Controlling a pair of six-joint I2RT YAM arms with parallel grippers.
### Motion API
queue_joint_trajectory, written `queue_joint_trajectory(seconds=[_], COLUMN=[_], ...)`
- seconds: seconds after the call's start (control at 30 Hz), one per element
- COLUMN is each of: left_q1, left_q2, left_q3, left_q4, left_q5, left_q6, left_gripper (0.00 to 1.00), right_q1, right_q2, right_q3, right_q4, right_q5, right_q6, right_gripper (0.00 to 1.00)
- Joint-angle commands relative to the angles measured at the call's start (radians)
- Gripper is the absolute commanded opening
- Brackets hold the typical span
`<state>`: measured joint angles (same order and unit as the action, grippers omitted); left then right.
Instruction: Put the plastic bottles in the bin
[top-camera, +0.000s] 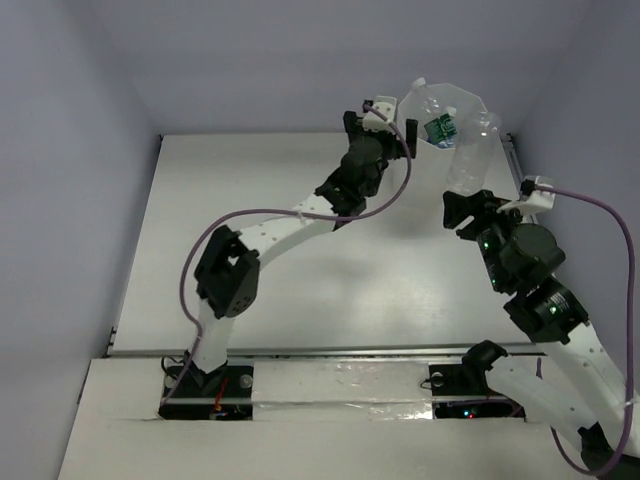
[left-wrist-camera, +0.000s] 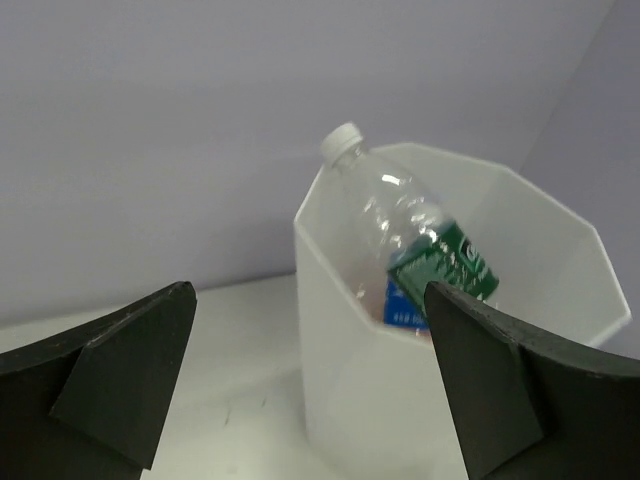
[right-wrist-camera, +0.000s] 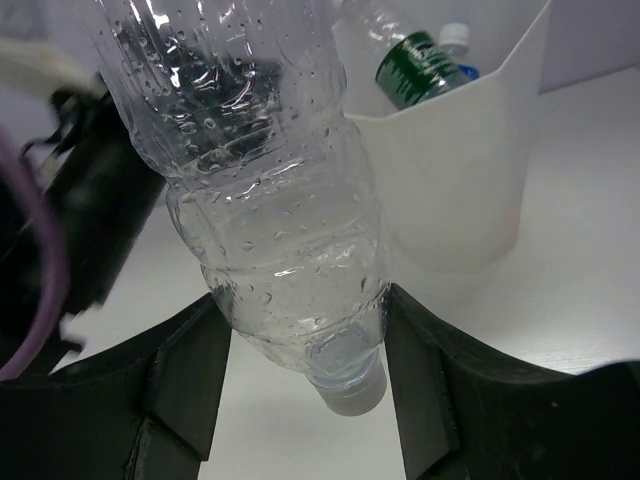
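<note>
The right tool (right-wrist-camera: 305, 345) is clamped on a clear plastic bottle (right-wrist-camera: 270, 200), its dark fingers (right-wrist-camera: 195, 370) pressing the ribbed lower body just above the white cap (right-wrist-camera: 350, 388); the cap points back toward the wrist and the wet, label-free body reaches away from it; from above, this bottle is held off the bench (top-camera: 300, 250), close against the right side of the bin (top-camera: 468, 105), though contact with the rim cannot be judged. The left tool (left-wrist-camera: 310, 375) stands wide apart and empty, just left of the bin's faceted wall. Inside the bin a green-labelled bottle (left-wrist-camera: 440, 262) leans with its white cap above the rim; a blue label (left-wrist-camera: 402, 314) shows beneath it.
</note>
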<state>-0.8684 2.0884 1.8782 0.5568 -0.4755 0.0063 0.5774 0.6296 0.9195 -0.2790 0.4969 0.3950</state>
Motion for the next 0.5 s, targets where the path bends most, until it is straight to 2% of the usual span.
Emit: queue_joint_trajectory(seconds=[0.0,0.07,0.1,0.13,0.23,0.27,0.33,0.47], left_q1=[0.005,0.005,0.005,0.005,0.005,-0.004,-0.014,-0.041], left_q2=[-0.272,-0.414,-0.457,-0.546,-0.695,-0.726,-0.802,-0.93], left_q3=[-0.212,-0.356,-0.496,-0.563,-0.909,-0.91,-1.063,-1.261], left_q4=[0.135,0.17,0.178,0.18,0.21,0.216,0.212,0.192], left_q5=[0.014,0.031,0.032,0.028,0.041,0.049,0.052,0.078], left_q6=[-0.084,-0.144,-0.176,-0.252,-0.386,-0.416,-0.449,-0.531], left_gripper=[0.99,0.98,0.98,0.98,0.97,0.97,0.97,0.97], right_q1=[0.001,-0.013,-0.025,-0.051,-0.147,-0.172,-0.22,-0.3], right_q2=[0.062,0.134,0.166,0.227,0.356,0.39,0.458,0.646], right_q3=[0.102,0.148,0.174,0.197,0.313,0.314,0.355,0.545], right_q4=[0.126,0.182,0.184,0.205,0.248,0.259,0.27,0.291], right_q5=[0.127,0.153,0.164,0.166,0.082,0.059,0.01,-0.02], right_q6=[-0.056,-0.105,-0.116,-0.137,-0.168,-0.171,-0.185,-0.254], right_gripper=[0.26,0.26,0.26,0.26,0.26,0.26,0.26,0.27])
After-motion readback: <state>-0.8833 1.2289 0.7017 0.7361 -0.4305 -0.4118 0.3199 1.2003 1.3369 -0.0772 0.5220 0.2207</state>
